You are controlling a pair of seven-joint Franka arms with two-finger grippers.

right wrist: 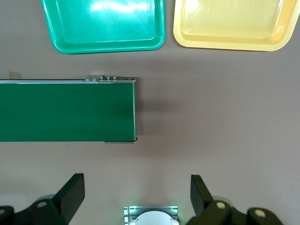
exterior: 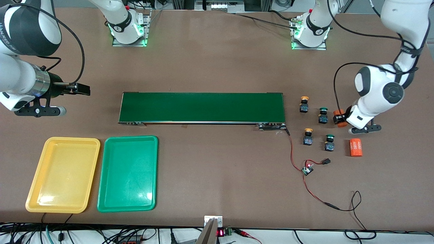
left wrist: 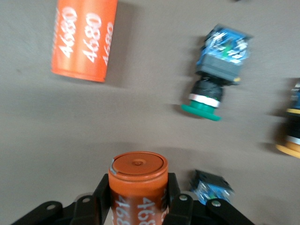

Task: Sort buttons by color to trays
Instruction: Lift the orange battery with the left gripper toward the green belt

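Observation:
Four buttons stand in a square at the left arm's end of the table: a yellow-capped one [exterior: 304, 104], a green-capped one [exterior: 323, 115], a second yellow [exterior: 308, 136] and a second green [exterior: 329, 142]. My left gripper [exterior: 340, 118] [left wrist: 138, 199] is shut on an orange "4680" cylinder [exterior: 339, 118] [left wrist: 138, 180], right beside the farther green button. The left wrist view shows a green button [left wrist: 213, 77] lying ahead. The yellow tray [exterior: 62, 174] [right wrist: 234, 23] and green tray [exterior: 128, 173] [right wrist: 103, 23] lie side by side. My right gripper [exterior: 81, 88] [right wrist: 137, 197] waits open, holding nothing.
A long dark-green conveyor belt [exterior: 201, 107] [right wrist: 65, 111] runs across the middle. A second orange cylinder [exterior: 355, 147] [left wrist: 83, 40] lies nearer the camera than the held one. A small circuit board [exterior: 307, 169] with red wires sits nearer still.

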